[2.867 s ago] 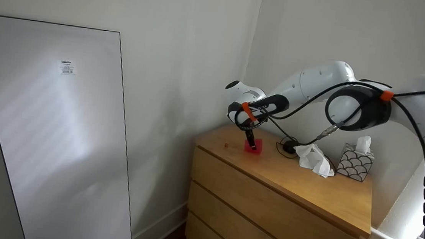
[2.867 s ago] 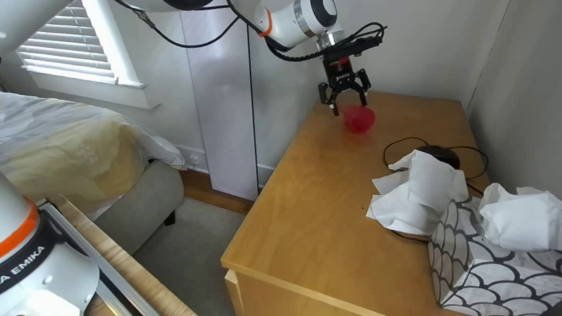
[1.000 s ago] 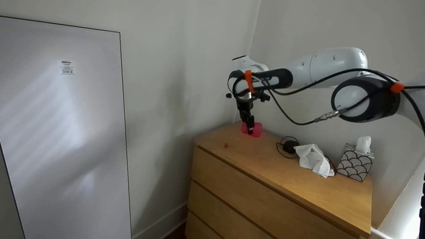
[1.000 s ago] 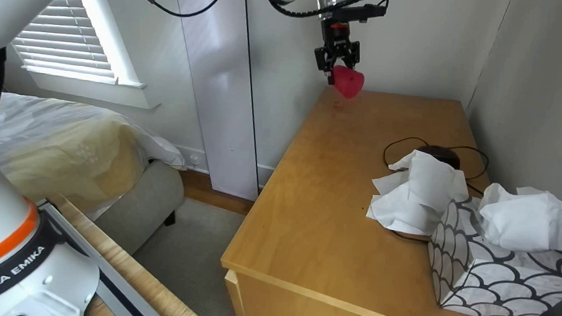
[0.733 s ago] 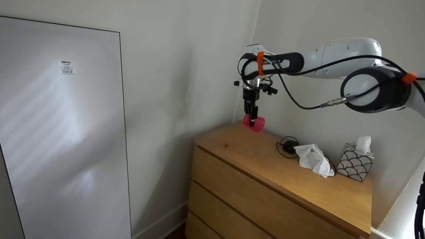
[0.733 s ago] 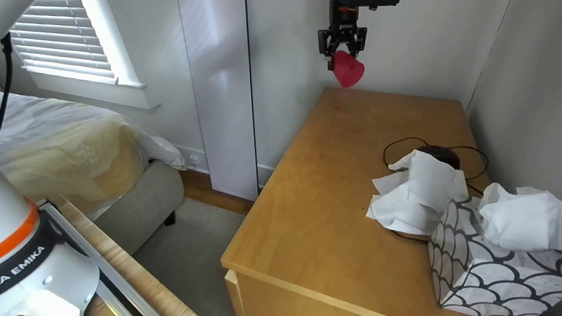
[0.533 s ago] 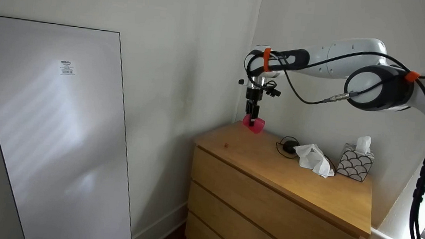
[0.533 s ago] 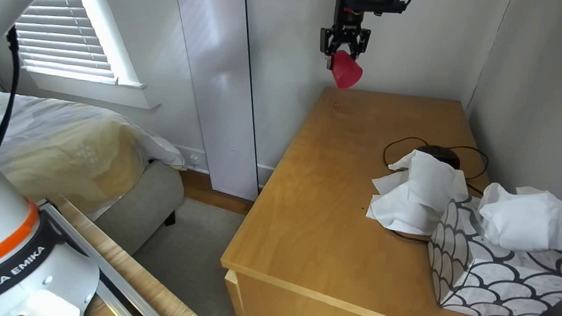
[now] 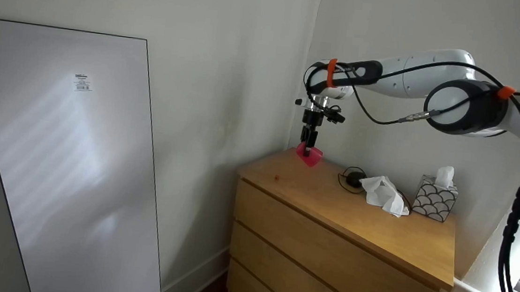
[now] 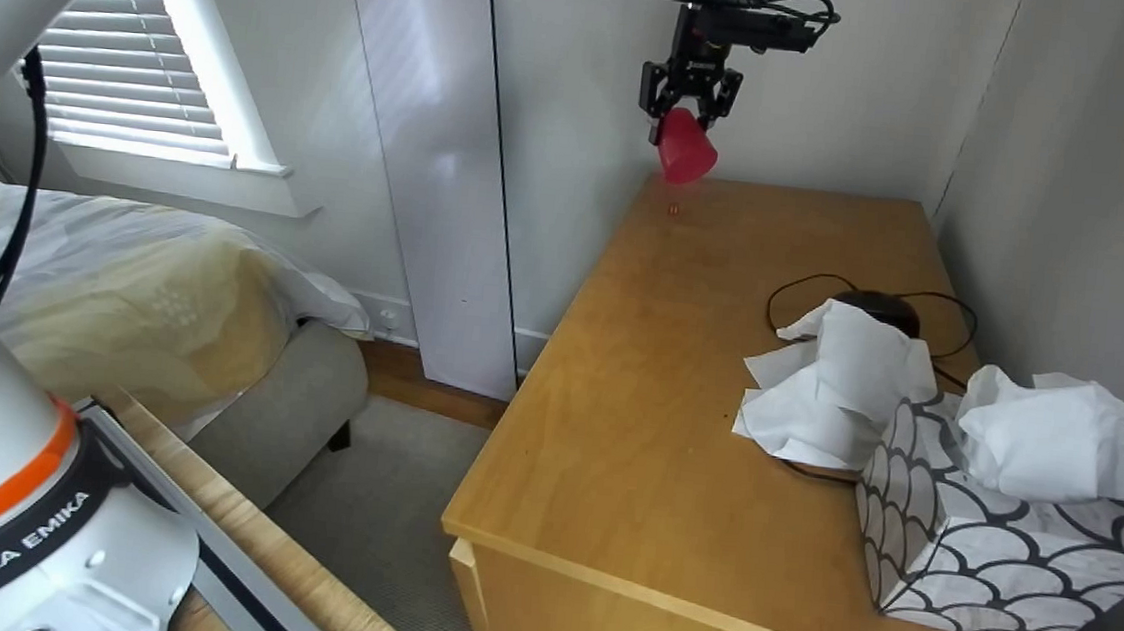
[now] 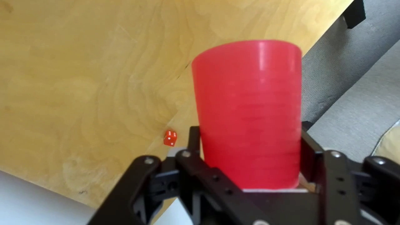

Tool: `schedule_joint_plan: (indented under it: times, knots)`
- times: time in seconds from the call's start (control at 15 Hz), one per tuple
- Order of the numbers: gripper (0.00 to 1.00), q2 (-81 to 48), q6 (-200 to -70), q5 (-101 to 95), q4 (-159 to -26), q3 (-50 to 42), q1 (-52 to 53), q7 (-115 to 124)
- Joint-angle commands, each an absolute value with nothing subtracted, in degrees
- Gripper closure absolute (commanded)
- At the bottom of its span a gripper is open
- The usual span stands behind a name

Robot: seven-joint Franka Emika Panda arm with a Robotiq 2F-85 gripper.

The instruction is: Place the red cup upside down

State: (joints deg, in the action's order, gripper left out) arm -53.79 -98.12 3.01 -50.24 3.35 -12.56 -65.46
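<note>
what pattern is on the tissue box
The tissue box has dark scallop outlines on white, clearest in an exterior view.

Red cup (image 11: 250, 118) of smooth plastic with a glossy streak, dresser (image 10: 633, 431) of smooth wood with visible grain, crumpled tissue (image 10: 842, 388) of thin, matt paper, bed cover (image 10: 151, 313) of soft-looking cloth, carpet (image 10: 379, 472) of rough look

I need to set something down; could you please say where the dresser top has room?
The dresser top is bare between the drawer-side edge and loose tissue, and between the red die and black corded device. Tissue, tissue box and device crowd the opposite side. Near the die, the claw holds the red cup aloft.
</note>
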Motion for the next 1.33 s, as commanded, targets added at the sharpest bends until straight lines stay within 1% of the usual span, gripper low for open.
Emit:
schedule_joint_plan:
  times: [0.0,0.4,0.8,1.0,1.27]
  knots:
    - [0.54,-54.32,-100.33,4.35,-50.92,4.68,-13.58,-68.54]
    - [0.54,-56.93,-108.08,15.90,-51.69,11.67,-18.90,-76.58]
    - [0.54,-59.66,-112.56,27.51,-52.70,18.00,-25.17,-85.74]
    - [0.54,-61.34,-111.45,31.28,-53.81,20.67,-28.13,-93.61]
    - [0.54,-63.81,-108.71,30.98,-54.00,20.91,-29.67,-99.50]
